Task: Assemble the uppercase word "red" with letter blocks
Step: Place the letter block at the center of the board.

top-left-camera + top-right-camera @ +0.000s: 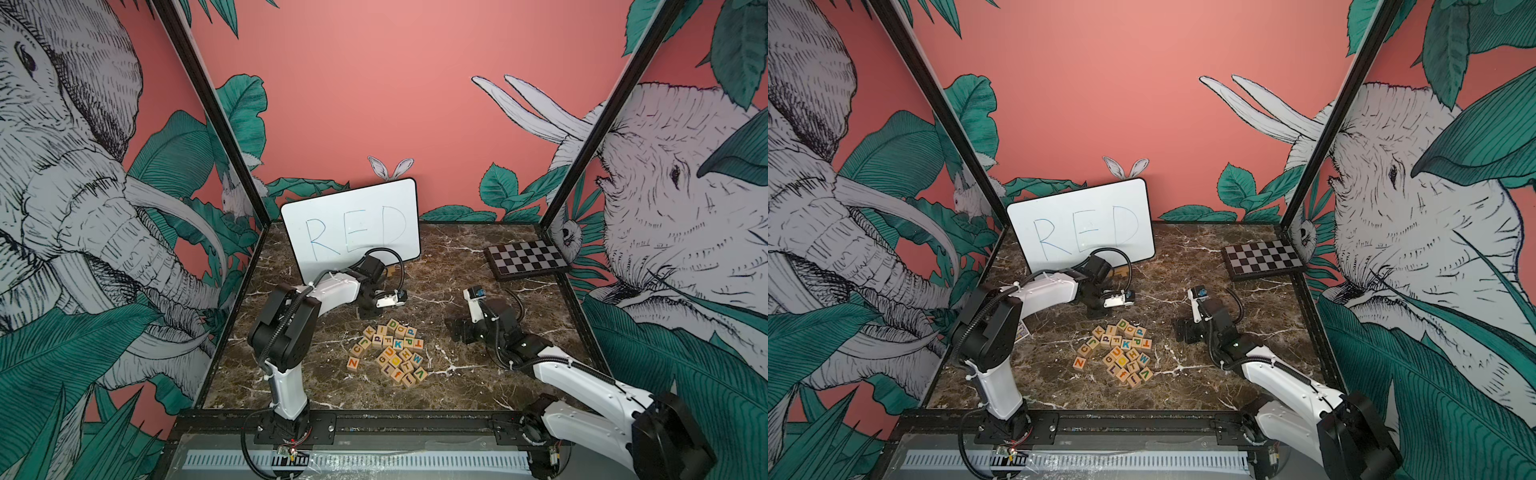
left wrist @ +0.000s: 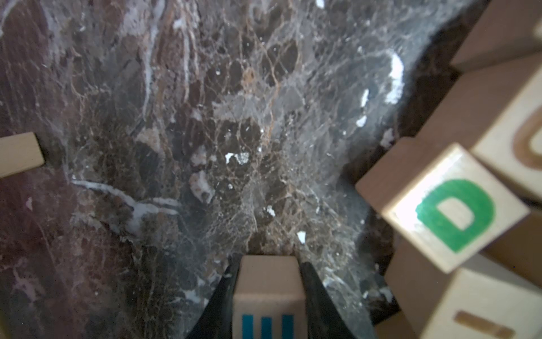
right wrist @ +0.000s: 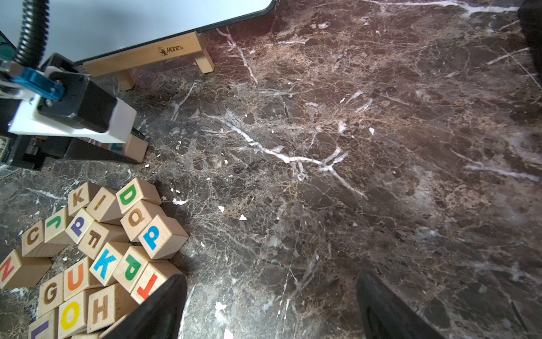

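Observation:
The letter blocks (image 1: 388, 351) lie in a loose pile mid-table, seen in both top views (image 1: 1115, 351). A green D block (image 2: 457, 215) sits at the pile's far edge (image 3: 128, 195). My left gripper (image 2: 268, 281) is low over the table just behind the pile (image 1: 365, 311). It is shut on a pale block (image 3: 136, 148) whose face shows a blue letter with three bars. My right gripper (image 3: 271, 305) stands open over bare marble to the right of the pile (image 1: 457, 328), with nothing between its fingers. The word "red" in blocks is out of view.
A white board (image 1: 353, 224) with blue handwritten RED leans on a wooden stand (image 3: 146, 55) at the back. A black-and-grey checkered board (image 1: 525, 257) lies at the back right. A pale wooden piece (image 2: 17, 154) shows beyond the left gripper.

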You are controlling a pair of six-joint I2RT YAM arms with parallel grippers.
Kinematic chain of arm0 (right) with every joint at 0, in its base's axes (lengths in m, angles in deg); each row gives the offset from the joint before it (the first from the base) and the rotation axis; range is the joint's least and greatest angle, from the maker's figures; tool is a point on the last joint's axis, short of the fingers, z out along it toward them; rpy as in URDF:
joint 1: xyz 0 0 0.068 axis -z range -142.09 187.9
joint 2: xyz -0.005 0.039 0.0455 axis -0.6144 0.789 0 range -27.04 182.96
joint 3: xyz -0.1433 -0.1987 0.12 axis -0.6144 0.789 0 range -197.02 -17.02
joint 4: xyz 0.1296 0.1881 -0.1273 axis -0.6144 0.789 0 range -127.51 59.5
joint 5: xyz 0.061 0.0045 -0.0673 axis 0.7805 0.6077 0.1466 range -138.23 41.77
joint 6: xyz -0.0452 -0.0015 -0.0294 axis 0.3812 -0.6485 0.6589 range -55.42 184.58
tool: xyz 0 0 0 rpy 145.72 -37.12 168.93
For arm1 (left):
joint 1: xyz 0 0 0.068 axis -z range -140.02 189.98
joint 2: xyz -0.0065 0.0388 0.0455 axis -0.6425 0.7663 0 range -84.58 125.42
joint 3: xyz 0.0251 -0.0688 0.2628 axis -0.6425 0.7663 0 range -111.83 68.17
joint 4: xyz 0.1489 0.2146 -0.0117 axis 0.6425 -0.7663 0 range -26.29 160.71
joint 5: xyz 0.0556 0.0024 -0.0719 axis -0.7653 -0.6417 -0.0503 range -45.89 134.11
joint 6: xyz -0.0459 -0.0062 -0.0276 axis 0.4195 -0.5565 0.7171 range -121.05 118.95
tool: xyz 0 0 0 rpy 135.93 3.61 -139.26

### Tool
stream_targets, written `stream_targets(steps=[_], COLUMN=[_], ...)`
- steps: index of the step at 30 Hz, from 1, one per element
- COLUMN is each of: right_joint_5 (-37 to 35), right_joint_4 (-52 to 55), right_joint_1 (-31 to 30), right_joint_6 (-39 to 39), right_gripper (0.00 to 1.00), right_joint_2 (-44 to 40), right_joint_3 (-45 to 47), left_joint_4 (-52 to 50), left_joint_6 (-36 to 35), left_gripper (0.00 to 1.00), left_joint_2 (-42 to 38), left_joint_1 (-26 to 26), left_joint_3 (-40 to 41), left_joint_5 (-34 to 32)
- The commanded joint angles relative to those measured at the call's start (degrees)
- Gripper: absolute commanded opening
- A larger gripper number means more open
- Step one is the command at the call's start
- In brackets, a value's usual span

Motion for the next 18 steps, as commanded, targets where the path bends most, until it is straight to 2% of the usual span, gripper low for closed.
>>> stream_targets(steps=[1, 8, 14, 18], right_joint_5=[-0.33, -0.32, -0.29, -0.11], right_joint_4=[-1.75, -1.89, -1.85, -1.85], right_joint_1=[0.12, 0.12, 0.12, 0.13], right_joint_6=[0.18, 0.18, 0.11, 0.18], right_gripper=[0.90, 0.90, 0.90, 0.90], right_joint_2=[0.20, 0.15, 0.03, 0.00], right_joint_3=[0.29, 0.25, 0.25, 0.27], left_joint_4=[-2.28, -2.84, -3.81, -3.22], left_joint_6=[-1.96, -2.17, -2.39, -1.73], left_gripper=[0.22, 0.32, 0.63, 0.71], left_joint_2=[0.94, 0.33, -0.05, -1.21], left_joint_1=[-0.32, -0.42, -0.42, -0.42], left_joint_3=[-0.28, -0.86, -1.91, -1.75], left_joint_5=[0.39, 0.93, 0.84, 1.15])
